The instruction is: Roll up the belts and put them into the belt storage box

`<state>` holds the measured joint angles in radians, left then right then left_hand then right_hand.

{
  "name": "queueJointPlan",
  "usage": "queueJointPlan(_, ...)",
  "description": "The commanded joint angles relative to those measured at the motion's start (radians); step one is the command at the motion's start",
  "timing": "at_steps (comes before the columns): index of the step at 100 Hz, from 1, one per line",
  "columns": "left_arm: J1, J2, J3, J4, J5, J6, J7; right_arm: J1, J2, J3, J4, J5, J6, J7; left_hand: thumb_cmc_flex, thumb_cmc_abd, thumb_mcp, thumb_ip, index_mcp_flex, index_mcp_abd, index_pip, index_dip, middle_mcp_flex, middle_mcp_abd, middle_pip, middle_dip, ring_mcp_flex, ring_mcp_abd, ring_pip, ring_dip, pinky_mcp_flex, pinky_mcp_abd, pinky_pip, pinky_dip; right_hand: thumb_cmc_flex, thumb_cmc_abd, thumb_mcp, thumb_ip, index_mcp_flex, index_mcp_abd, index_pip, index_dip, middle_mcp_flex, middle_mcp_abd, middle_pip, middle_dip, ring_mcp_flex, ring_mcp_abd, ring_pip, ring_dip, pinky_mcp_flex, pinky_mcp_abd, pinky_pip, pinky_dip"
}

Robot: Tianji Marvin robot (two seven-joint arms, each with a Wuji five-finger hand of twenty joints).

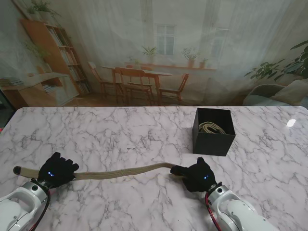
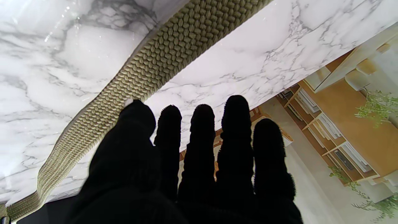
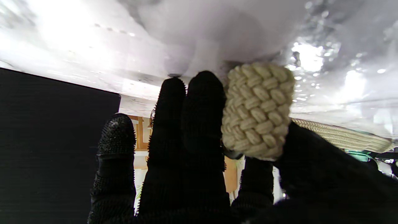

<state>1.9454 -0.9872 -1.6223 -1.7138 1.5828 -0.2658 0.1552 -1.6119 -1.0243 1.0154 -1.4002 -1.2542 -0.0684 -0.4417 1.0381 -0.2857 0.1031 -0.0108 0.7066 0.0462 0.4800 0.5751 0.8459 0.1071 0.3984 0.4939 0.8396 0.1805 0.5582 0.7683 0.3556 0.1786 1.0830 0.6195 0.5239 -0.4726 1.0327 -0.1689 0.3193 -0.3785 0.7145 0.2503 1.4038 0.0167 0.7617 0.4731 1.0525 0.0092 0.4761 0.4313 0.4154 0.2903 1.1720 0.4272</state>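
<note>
Both black-gloved hands sit nearest me over the white marble table [image 1: 110,132] in the stand's view: the left hand [image 1: 57,170] is held just above a long woven olive-tan belt [image 1: 122,171], fingers clear of the strap, neither pressing on it nor gripping it, while a short dark-tipped end of the belt sticks out past it to the left. From there the belt runs rightward across the marble in a shallow arc to the right hand [image 1: 196,175], which has its fingers closed around the strap's other end. Farther from me and a little to the right of that hand stands the belt storage box [image 1: 213,140], black, square and open-topped, with a pale coiled belt [image 1: 211,127] already lying inside. Behind the table hangs a printed backdrop [image 1: 154,48] of a room with shelves, chairs and plants. Along the left wrist's view, the left hand's fingers [image 2: 202,149] are straight and slightly parted with nothing held between them; the thumb tip touches the edge of the braided strap, which crosses the marble diagonally. Along the right wrist's view, the right hand's fingers [image 3: 186,130] and thumb pinch the belt's end, its cream braided weave [image 3: 258,109] showing close and held just clear of the marble, and the box's black wall fills one side of the frame.
</note>
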Motion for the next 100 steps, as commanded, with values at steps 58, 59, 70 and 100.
queueJointPlan(58, 0.006, -0.006, -0.032, -0.093, -0.019, -0.084, 0.053, -0.012, 0.004, 0.008, -0.012, 0.023, -0.055, 0.096, -0.023, 0.098, -0.072, 0.003, -0.018, 0.007, -0.062, 0.043, -0.108, 0.032, -0.084, -0.048, -0.097, 0.039, -0.103, -0.055, -0.091, 0.062, -0.082, -0.007, 0.172, 0.160, 0.032, 0.046, 0.098, -0.106, 0.018, -0.005, 0.050, -0.017, 0.030, 0.016, 0.141, -0.002, 0.077, 0.055, 0.018, 0.092, -0.028, -0.015)
queueJointPlan(59, 0.006, -0.006, -0.032, -0.093, -0.019, -0.085, 0.053, -0.012, 0.004, 0.007, -0.011, 0.023, -0.056, 0.095, -0.023, 0.098, -0.072, 0.003, -0.017, 0.006, -0.062, 0.043, -0.109, 0.032, -0.084, -0.048, -0.097, 0.039, -0.104, -0.055, -0.091, 0.062, -0.082, -0.007, 0.170, 0.159, 0.031, 0.046, 0.116, -0.110, 0.029, 0.002, 0.049, -0.018, 0.032, 0.018, 0.140, -0.003, 0.074, 0.054, 0.016, 0.091, -0.030, -0.015)
queueJointPlan(70, 0.009, -0.007, -0.033, -0.100, -0.022, -0.087, 0.044, -0.012, 0.003, 0.007, -0.014, 0.029, -0.055, 0.101, -0.037, 0.121, -0.081, 0.001, -0.016, 0.009, -0.067, 0.043, -0.112, 0.036, -0.090, -0.051, -0.103, 0.044, -0.108, -0.058, -0.098, 0.067, -0.088, -0.007, 0.086, 0.089, 0.031, -0.015, 0.202, 0.136, 0.068, -0.038, 0.056, -0.047, 0.018, 0.018, 0.103, -0.049, 0.037, 0.047, -0.005, 0.045, -0.035, -0.002)
queueJointPlan(100, -0.033, -0.013, 0.004, -0.149, -0.072, -0.142, 0.017, -0.019, 0.009, 0.027, -0.053, 0.025, -0.102, 0.186, -0.079, 0.168, -0.106, 0.001, -0.010, 0.003, -0.093, 0.046, -0.115, 0.035, -0.119, -0.060, -0.124, 0.047, -0.133, -0.071, -0.121, 0.083, -0.111, -0.004, -0.342, 0.066, -0.143, 0.051, 0.317, 0.428, 0.101, 0.117, -0.015, -0.121, -0.166, -0.084, -0.028, -0.090, -0.042, 0.002, -0.071, -0.025, -0.033, 0.003)
